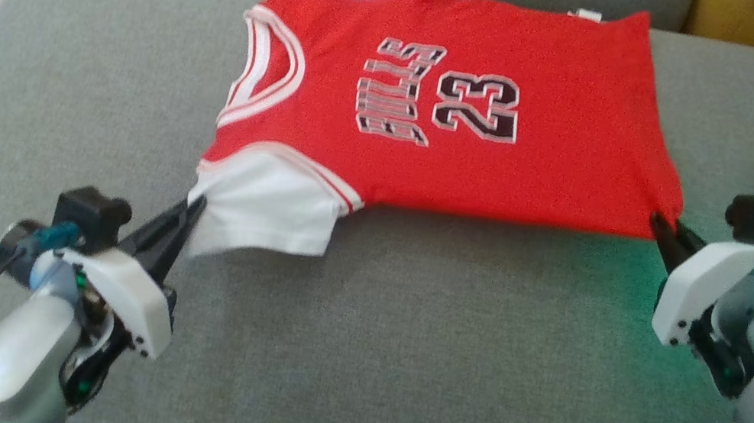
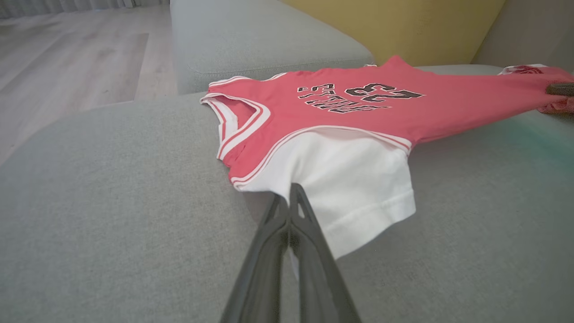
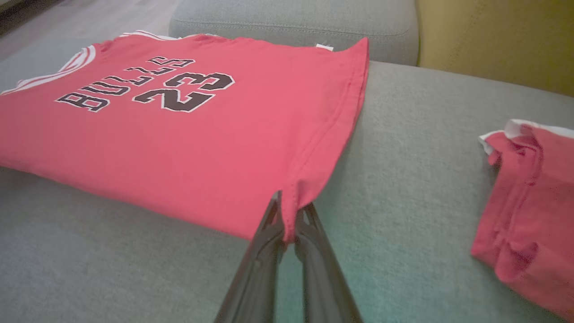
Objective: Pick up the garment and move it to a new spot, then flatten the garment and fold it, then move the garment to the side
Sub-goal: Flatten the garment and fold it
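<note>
As two tools point(image 1: 197, 205) point(image 1: 657, 221) pinch it, one jersey point(image 1: 565, 113) lies flat.

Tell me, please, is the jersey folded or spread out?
Spread out: the jersey lies flat on the sofa, print up, left gripper shut on its sleeve, right gripper on a hem corner.

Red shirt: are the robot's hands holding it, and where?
Both. Left gripper pinches the red shirt by its white sleeve; right gripper pinches its bottom hem corner.
</note>
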`<state>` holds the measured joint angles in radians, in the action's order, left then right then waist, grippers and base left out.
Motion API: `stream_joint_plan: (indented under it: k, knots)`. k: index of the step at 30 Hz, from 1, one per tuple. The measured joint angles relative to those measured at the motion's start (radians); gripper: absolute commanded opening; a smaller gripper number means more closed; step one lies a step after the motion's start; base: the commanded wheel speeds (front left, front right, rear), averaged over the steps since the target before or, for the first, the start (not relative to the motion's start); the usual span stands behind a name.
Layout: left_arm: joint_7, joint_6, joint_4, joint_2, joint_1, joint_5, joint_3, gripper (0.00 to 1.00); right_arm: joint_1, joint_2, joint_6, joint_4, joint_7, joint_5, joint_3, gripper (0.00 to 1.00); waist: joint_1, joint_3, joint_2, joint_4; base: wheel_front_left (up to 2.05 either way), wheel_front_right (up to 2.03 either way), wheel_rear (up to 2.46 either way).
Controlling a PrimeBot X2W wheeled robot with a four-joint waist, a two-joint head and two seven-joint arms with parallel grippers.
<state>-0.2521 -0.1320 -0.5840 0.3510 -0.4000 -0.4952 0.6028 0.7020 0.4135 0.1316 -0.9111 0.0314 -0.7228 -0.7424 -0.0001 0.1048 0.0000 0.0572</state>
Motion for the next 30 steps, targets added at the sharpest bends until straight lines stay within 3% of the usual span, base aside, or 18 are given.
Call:
stream_joint_plan:
  k: [4, 9, 19, 23, 30]
  knots:
    - [0.058, 0.000, 0.071, 0.052, 0.042, -0.090, 0.062, 0.00, -0.031, 0.033, 0.000, 0.026, 0.046, -0.041, -0.048, 0.00, 0.0000, -0.034, 0.0000, -0.002, 0.00, 0.00, 0.00]
    - [0.162, 0.000, 0.192, 0.159, 0.093, -0.193, 0.162, 0.00, -0.076, 0.074, 0.000, 0.081, 0.128, -0.106, -0.116, 0.00, 0.0000, -0.072, 0.0000, -0.002, 0.00, 0.00, 0.00]
    - [0.312, 0.000, 0.427, 0.311, 0.180, -0.390, 0.218, 0.00, -0.135, 0.203, 0.000, 0.274, 0.280, -0.245, -0.234, 0.00, 0.0000, -0.109, 0.0000, -0.002, 0.00, 0.00, 0.00]
    - [0.361, 0.000, 0.505, 0.384, 0.200, -0.442, 0.233, 0.00, -0.166, 0.251, 0.000, 0.344, 0.388, -0.321, -0.265, 0.00, 0.0000, -0.112, 0.0000, -0.001, 0.00, 0.00, 0.00]
    - [0.388, 0.002, 0.568, 0.427, 0.208, -0.477, 0.225, 0.00, -0.174, 0.299, 0.000, 0.402, 0.422, -0.358, -0.244, 0.00, 0.0000, -0.086, 0.0000, -0.003, 0.00, 0.00, 0.00]
